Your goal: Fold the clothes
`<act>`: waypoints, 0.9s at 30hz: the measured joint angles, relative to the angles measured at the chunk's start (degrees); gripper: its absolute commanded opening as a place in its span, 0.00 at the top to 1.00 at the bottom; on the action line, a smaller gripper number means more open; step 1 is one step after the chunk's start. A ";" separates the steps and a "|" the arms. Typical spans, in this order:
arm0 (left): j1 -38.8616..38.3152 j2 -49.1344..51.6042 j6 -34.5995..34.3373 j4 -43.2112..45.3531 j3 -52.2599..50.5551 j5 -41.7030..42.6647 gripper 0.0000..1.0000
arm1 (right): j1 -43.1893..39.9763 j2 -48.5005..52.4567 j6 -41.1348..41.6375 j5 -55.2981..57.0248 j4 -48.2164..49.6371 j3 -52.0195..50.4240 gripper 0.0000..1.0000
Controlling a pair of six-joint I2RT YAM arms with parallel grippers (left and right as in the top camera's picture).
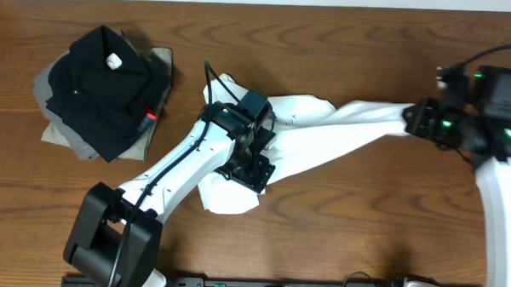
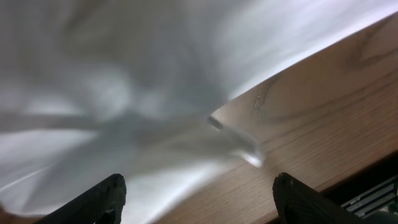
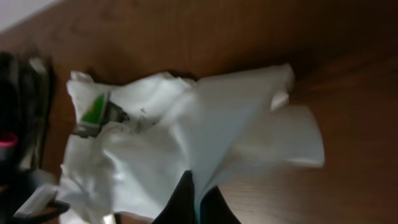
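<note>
White tee (image 1: 341,129) in R claw (image 1: 410,118) (stretched taut).

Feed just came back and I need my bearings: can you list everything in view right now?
T-shirt: one, white, mid-table, bunched, one end pulled out toward the right side.
black garment: one, black, folded, at the far left, lying on the grey garment.
grey garment: one, grey, folded, beneath the black one.
table: one, brown wood, under everything.
left tool: one, black, open, above the T-shirt's bunched middle.
right tool: one, black, shut on the T-shirt's stretched end.
</note>
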 measured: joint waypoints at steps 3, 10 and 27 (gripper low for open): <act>0.02 0.00 0.00 0.09 0.00 -0.02 0.23 | 0.00 -4.42 -0.02 2.40 -3.26 3.37 0.99; 0.00 0.00 0.02 0.39 0.00 -0.02 0.23 | 0.00 -1.77 0.00 4.37 -3.21 4.39 0.99; -5.20 0.00 3.80 -0.90 -0.39 0.11 0.16 | 2.21 23.32 1.88 5.16 8.28 4.37 0.92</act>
